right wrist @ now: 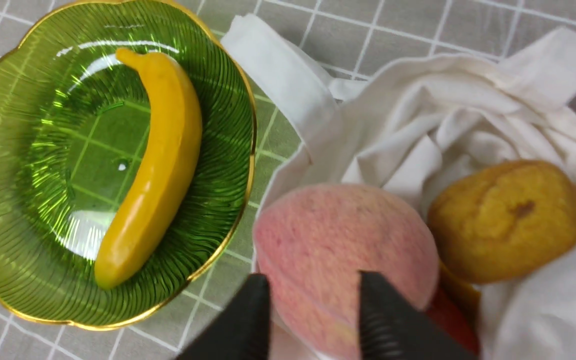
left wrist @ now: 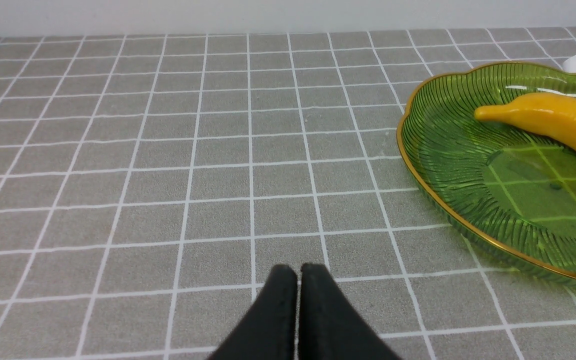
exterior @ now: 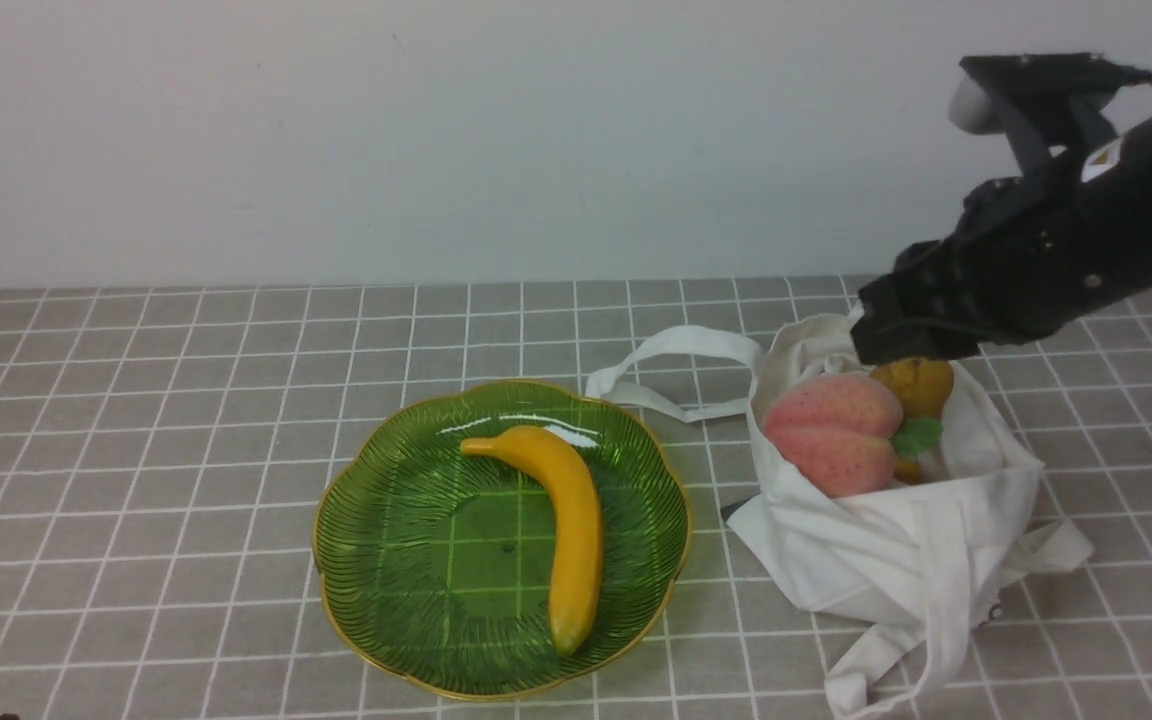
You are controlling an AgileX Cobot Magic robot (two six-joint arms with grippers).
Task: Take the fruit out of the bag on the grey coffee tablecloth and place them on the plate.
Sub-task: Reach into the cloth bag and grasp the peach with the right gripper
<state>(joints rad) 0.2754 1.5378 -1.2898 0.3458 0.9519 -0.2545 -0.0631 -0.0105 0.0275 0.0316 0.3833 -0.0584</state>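
Fruit [exterior: 836,445] split between bag [exterior: 896,550] and plate [exterior: 376,580].

Tablecloth [exterior: 136,420], grey with a white grid, covers the whole surface up to a pale wall [exterior: 436,130]. Right arm [exterior: 1056,240], black, extends from the robot's right and ends above the bag's mouth.

Bag: white cloth, slumped and open, on the robot's right side of the surface. One strap [exterior: 676,345] loops toward the plate; another [exterior: 926,620] trails off the near side.

Plate: green ribbed glass with a gold scalloped rim, near the middle, just beside the bag. Banana [exterior: 566,520], yellow, lies across the plate's bowl, stem toward the wall.

Peach [right wrist: 343,245], pink and speckled, with a green leaf [exterior: 918,435], rests at the front of the bag's mouth. Lumpy brownish-yellow fruit [right wrist: 508,220] lies just behind it. A small yellow piece [exterior: 906,470] shows under the leaf; kind unclear.

Right fingers [right wrist: 383,310] held apart at a moderate gap, poised over the peach; contact cannot be told. Left fingers [left wrist: 318,310] pressed together with only a hairline gap, holding nothing, over bare cloth beside the plate.
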